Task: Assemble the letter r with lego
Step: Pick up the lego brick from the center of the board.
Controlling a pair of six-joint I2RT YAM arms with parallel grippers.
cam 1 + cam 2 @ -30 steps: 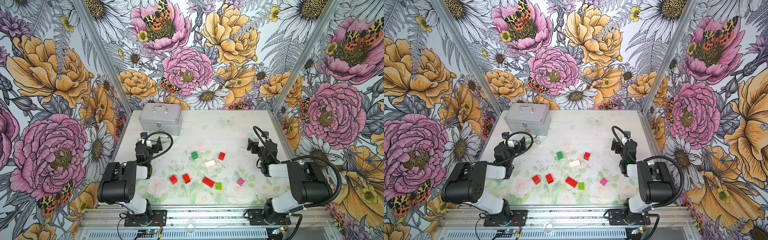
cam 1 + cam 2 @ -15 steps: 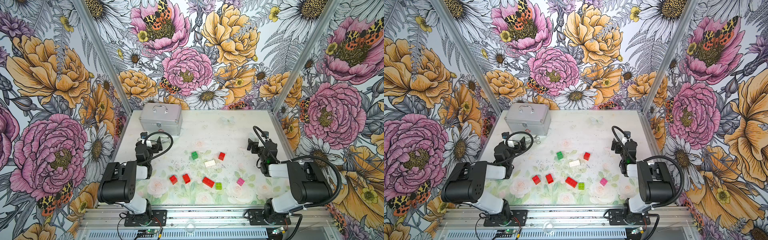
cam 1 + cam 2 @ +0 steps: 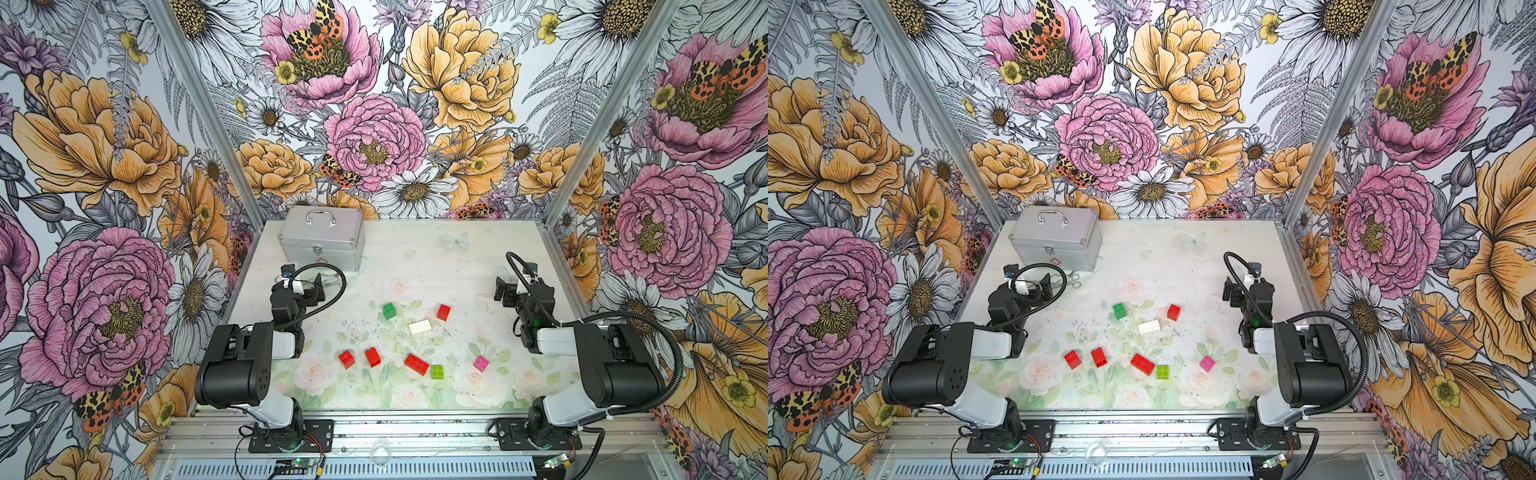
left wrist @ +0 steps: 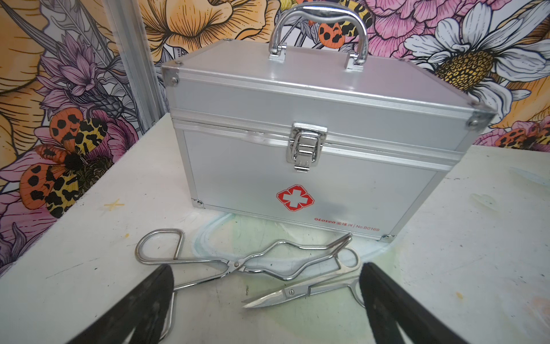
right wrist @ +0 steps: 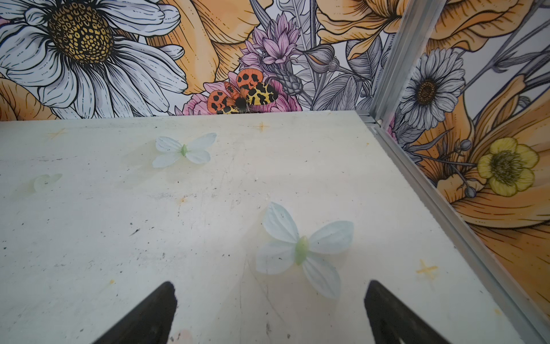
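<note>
Floral tabletop (image 3: pixel 415 270): loose, mostly red lego (image 3: pixel 416 364)

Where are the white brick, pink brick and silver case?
white brick (image 3: pixel 419 327), in a top view, on its studded top.
pink brick (image 3: pixel 481 363), in a top view, on its studded top.
silver case (image 4: pixel 305 149), in the left wrist view, on its front latch.

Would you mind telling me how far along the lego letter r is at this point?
Done: nothing; the white brick, long red brick, pink brick and the rest lie loose on the table, none stacked. In hand: nothing; the left end effector is open facing the silver case, the right end effector open, away from them. Left: the whole letter.
</note>
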